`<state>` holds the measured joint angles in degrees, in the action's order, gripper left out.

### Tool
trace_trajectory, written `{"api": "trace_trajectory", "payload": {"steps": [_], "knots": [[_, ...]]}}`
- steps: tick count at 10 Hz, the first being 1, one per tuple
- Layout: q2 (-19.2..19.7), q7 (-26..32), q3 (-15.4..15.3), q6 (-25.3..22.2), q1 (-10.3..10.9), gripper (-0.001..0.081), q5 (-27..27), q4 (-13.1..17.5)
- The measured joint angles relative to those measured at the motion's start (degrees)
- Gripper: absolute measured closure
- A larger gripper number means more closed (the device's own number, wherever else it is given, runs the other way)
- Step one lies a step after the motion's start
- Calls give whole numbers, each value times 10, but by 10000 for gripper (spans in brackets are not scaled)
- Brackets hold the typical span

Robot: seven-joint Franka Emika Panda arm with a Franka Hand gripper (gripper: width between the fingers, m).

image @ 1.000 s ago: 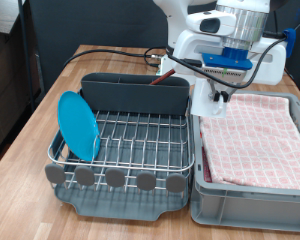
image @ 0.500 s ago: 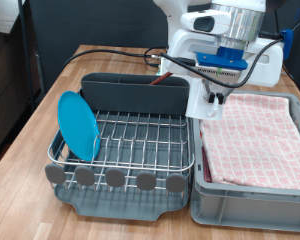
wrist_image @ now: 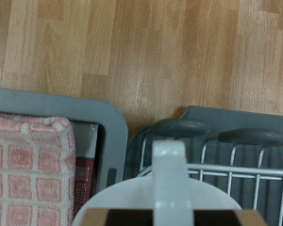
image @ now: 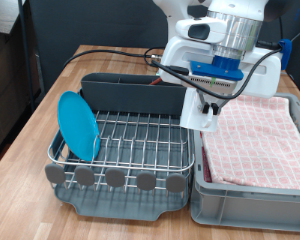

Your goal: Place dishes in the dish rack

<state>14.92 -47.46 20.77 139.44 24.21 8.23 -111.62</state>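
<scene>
The white cup (image: 198, 111) hangs tilted under the gripper (image: 212, 98), above the gap between the dish rack (image: 130, 140) and the grey bin (image: 252, 202). In the wrist view the cup (wrist_image: 160, 202) fills the lower middle, and its white handle stands out from its wall. A finger shows on each side of the handle, so the fingers appear to be clamped on the cup's handle, though the grip is only partly visible.

The cup is a plain, smooth white cylinder with a handle. The light-blue plate (image: 77, 125) stands on edge in the rack at the exterior view's left, round and glossy, leaning between the wires. The rack is a silver wire grid set on a dark grey plastic tray, with a row of grey round discs (image: 115, 178) along its near edge and a tall grey utensil caddy (image: 135, 93) along its far edge. A thin reddish-brown object (image: 165, 76) shows at the caddy's right end; it is too small to make out what it is.

At the exterior view's right, the bin holds a pink checkered cloth (image: 255, 138) with a soft woven texture. In the wrist view the cloth (wrist_image: 28, 169) sits inside the bin's rounded grey rim.

Everything rests on a light wooden table (image: 55, 95) with visible plank grain. Black cables (image: 120, 55) trail across its far side.
</scene>
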Motion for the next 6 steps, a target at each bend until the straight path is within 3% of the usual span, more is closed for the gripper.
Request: {"api": "trace_trajectory", "payload": {"steps": [6], "knots": [[65,30,-6,-2,-22,736,-33,56]]}}
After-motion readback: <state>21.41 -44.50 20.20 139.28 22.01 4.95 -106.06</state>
